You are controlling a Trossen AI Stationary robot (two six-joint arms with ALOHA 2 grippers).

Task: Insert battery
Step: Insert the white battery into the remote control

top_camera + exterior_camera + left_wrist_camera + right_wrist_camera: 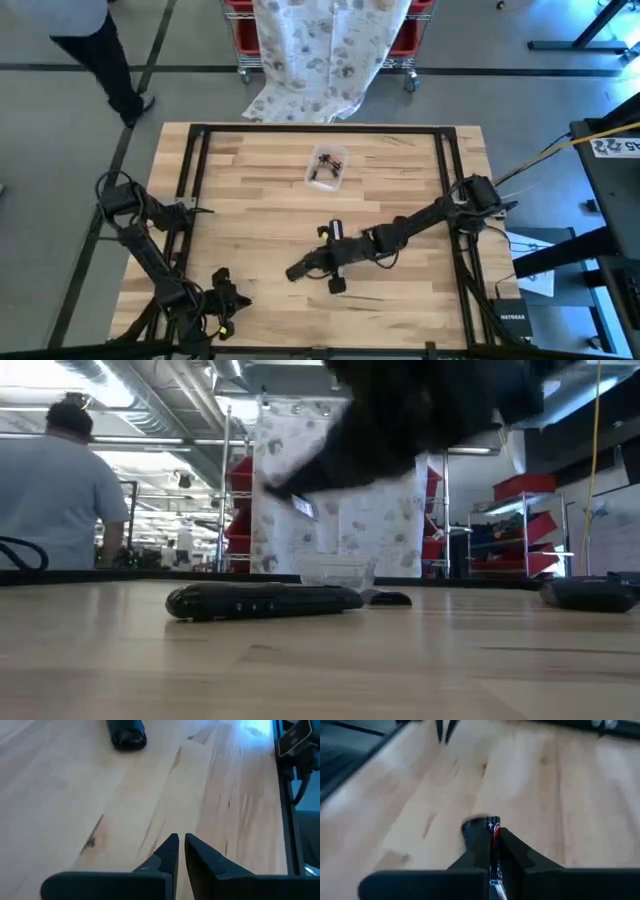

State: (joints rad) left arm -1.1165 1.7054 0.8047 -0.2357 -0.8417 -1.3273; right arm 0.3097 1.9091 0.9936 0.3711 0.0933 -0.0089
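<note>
Broadly, the wooden table [260, 190] fills the scene, with a person [60, 500] standing beyond its far left corner and a patterned cloth [320, 50] hanging over red bins behind the far edge. From the right side the right arm reaches in across the middle of the table, its right gripper [493, 842] held low over the near centre. Its jaws are nearly closed, pinching a battery [493, 832] that stands between the fingertips, mostly black with a red mark and a silver end. Just under and ahead of that gripper lies the black remote [262, 600], flat on the wood, lengthwise left to right; its end shows in the left wrist view too. At the near left corner the left arm is folded back, and the left gripper [179, 851] hangs over bare wood with its jaws all but touching and nothing between them. Toward the far centre sits a small clear container [326, 166] with dark bits inside.
</note>
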